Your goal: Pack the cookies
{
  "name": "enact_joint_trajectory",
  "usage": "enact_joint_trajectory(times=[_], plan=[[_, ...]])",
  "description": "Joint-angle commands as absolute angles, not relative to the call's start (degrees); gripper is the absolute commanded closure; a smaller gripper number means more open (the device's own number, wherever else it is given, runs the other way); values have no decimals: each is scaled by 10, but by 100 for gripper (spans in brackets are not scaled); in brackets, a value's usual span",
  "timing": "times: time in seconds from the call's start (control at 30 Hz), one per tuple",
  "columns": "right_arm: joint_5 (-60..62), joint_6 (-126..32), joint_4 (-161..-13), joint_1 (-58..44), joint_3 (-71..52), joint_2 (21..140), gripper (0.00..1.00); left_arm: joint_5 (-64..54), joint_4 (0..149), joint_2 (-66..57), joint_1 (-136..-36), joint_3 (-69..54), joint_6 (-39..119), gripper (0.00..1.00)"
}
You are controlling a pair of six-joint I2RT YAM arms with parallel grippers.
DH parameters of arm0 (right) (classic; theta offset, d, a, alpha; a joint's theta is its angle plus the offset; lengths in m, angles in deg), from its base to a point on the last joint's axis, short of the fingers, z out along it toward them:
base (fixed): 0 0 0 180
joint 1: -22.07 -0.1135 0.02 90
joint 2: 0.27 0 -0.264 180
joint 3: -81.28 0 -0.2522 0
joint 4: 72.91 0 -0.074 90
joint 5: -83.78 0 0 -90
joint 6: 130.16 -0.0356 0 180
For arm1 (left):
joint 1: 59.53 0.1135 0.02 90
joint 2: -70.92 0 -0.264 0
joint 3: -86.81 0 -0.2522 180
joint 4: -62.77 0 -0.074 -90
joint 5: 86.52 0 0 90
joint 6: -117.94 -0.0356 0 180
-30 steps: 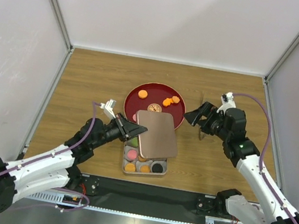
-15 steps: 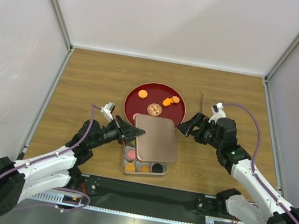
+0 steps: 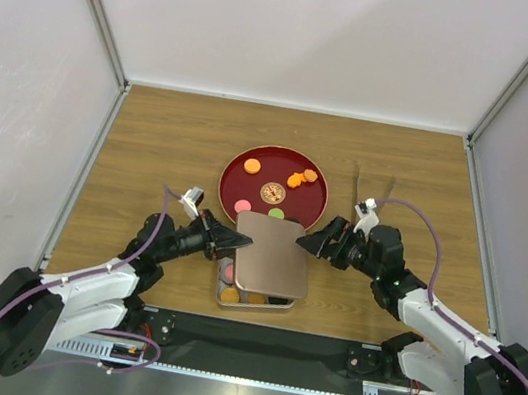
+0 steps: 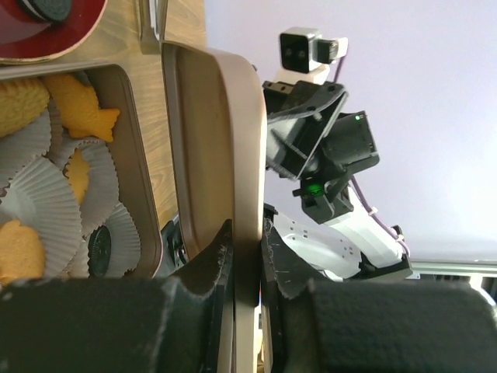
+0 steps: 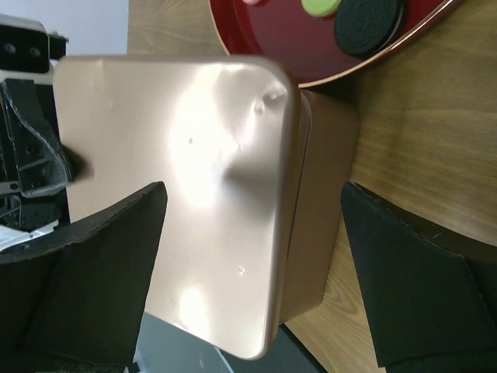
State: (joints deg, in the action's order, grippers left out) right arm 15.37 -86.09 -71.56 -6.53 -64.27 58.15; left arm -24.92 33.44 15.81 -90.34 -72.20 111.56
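Cookies lie on the red plate (image 3: 278,164): orange ones (image 3: 294,179), a pink one (image 3: 242,205) and a green one (image 3: 276,213). More cookies (image 3: 255,298) sit in paper cups in the square tin (image 3: 223,297). My left gripper (image 3: 236,242) is shut on the left edge of the rose-gold lid (image 3: 273,253) and holds it over most of the tin. The left wrist view shows the fingers (image 4: 206,268) pinching the lid rim (image 4: 247,155). My right gripper (image 3: 312,244) is open at the lid's right edge, with the lid (image 5: 178,179) between its fingers (image 5: 101,272).
A thin metal utensil (image 3: 357,181) lies on the wood right of the plate. The plate's near rim touches or nearly meets the tin's far side. The black base strip (image 3: 260,344) runs just below the tin. White walls enclose the table.
My right gripper has moved left and nearer, from beside the plate to the lid's right edge. My left gripper has shifted the lid slightly nearer, over the tin.
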Motion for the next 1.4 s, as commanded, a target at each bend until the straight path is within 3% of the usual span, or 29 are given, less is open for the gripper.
enact_joint_trajectory(times=[0.0, 0.83, 1.37], plan=[[158, -876, -650, -82, -653, 593, 0, -278, 256, 152, -887, -726, 1128, 100], [136, -894, -612, -137, -683, 623, 6, -326, 134, 47, -864, -752, 1145, 93], [117, -881, -634, -151, -681, 629, 15, -340, 186, 54, -842, -756, 1106, 82]])
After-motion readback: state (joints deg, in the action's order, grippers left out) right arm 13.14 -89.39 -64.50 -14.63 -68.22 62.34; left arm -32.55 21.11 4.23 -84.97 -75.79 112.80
